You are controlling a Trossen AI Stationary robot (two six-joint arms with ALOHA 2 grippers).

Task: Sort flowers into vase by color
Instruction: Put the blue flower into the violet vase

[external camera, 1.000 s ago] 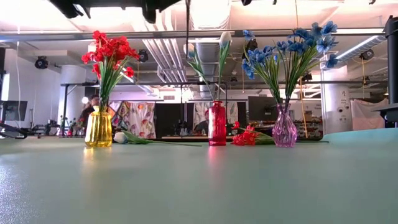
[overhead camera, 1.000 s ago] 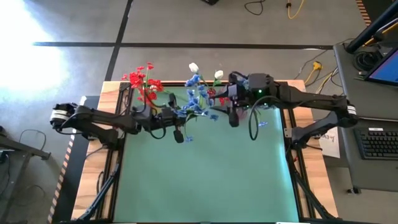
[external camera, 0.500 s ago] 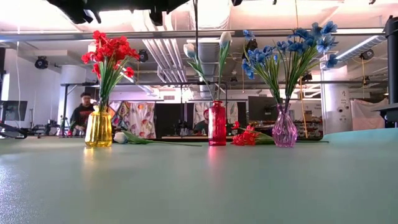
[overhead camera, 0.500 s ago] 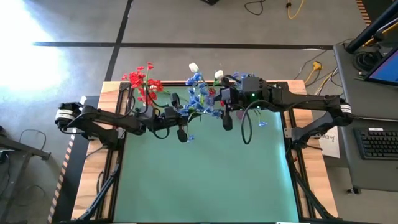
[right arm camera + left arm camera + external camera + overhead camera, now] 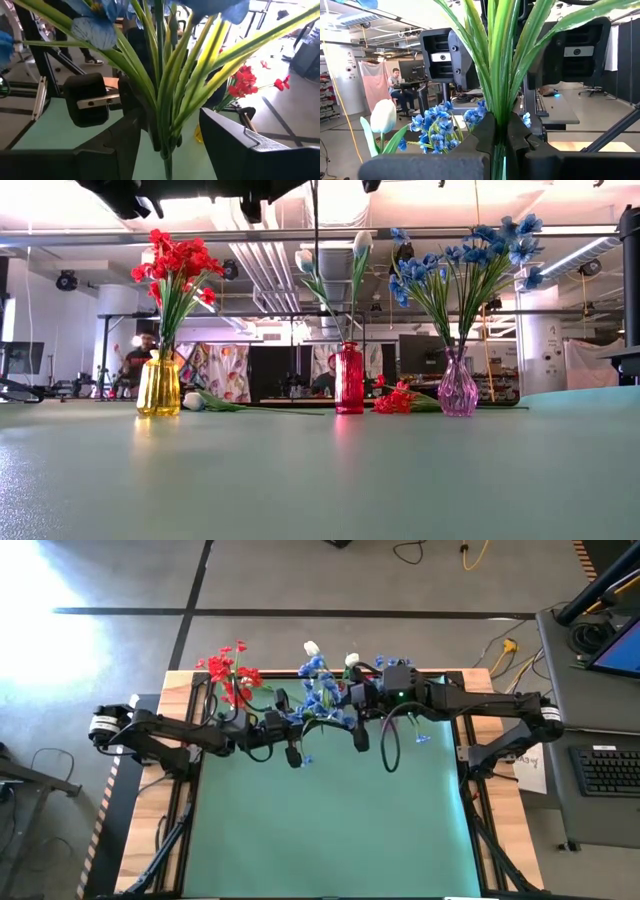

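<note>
We note a matte green table (image 5: 320,480) of fine grain. Along its far edge stand three glossy glass vases: a yellow vase (image 5: 159,388) with red flowers (image 5: 176,262), a slim red vase (image 5: 348,379) with white flowers (image 5: 361,244), a bulbous purple vase (image 5: 458,389) with blue flowers (image 5: 470,252). The left gripper (image 5: 500,131) pinches a bundle of flat green stems. The right gripper (image 5: 167,132) stands spread around a blue-bloomed bunch, its fingers (image 5: 227,132) clear of the stems.

Left hand (image 5: 501,145) clamped on green flower stems (image 5: 501,65); white tulip bud (image 5: 383,116), blue blossoms (image 5: 432,129) beside.
</note>
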